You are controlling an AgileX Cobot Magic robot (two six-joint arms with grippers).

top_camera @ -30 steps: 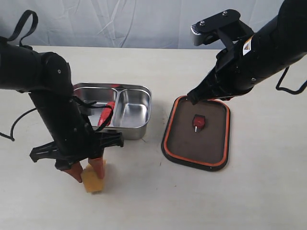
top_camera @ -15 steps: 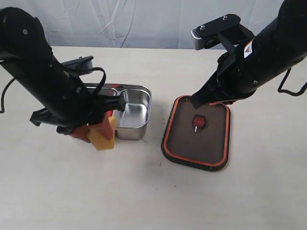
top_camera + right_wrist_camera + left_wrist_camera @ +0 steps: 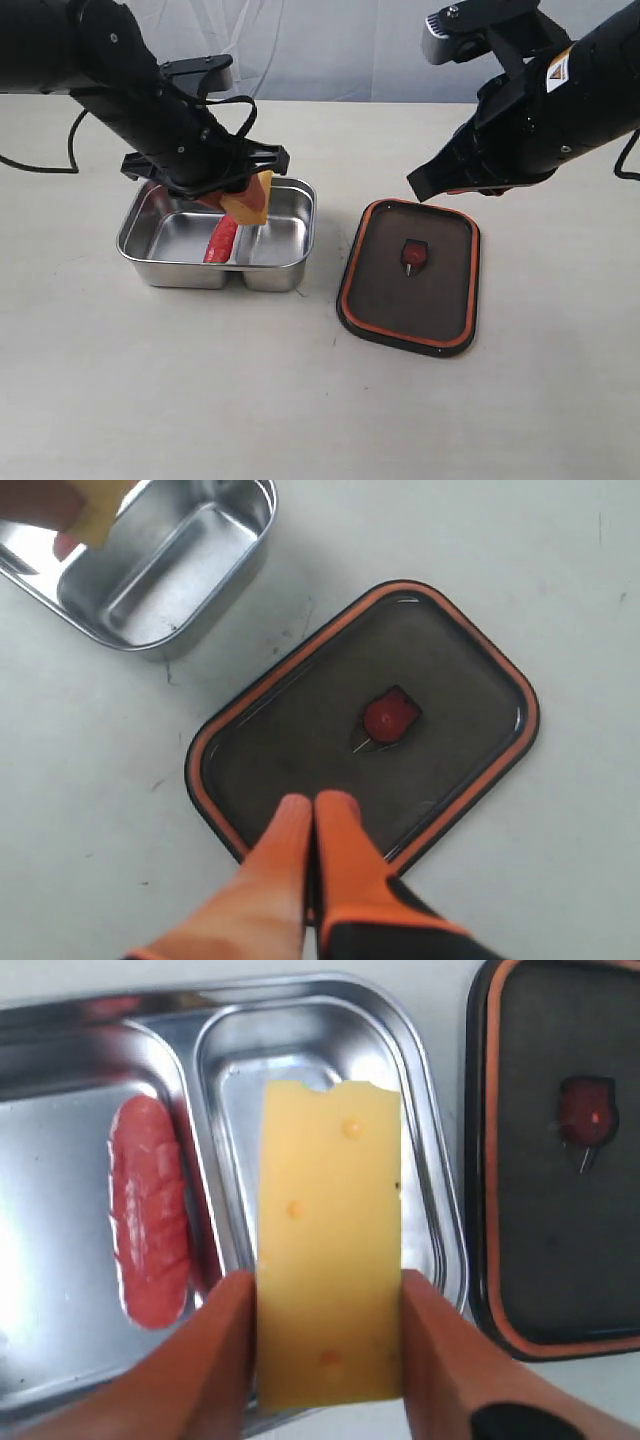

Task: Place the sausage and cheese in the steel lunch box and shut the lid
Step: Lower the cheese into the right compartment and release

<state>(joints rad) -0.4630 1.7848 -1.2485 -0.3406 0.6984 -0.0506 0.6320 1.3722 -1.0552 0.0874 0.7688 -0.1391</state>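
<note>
Now up off counter, cheese clamped in left pincer, over steel lunch box; free compartment directly below, sausage beside. Likely release next. Right pincer clenched empty above lid.

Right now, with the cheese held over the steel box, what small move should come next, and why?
Probably lower the cheese and let go. The left gripper holds it above the empty compartment of the steel lunch box; the sausage already lies in the other one, and the lid lies beside the box.
</note>
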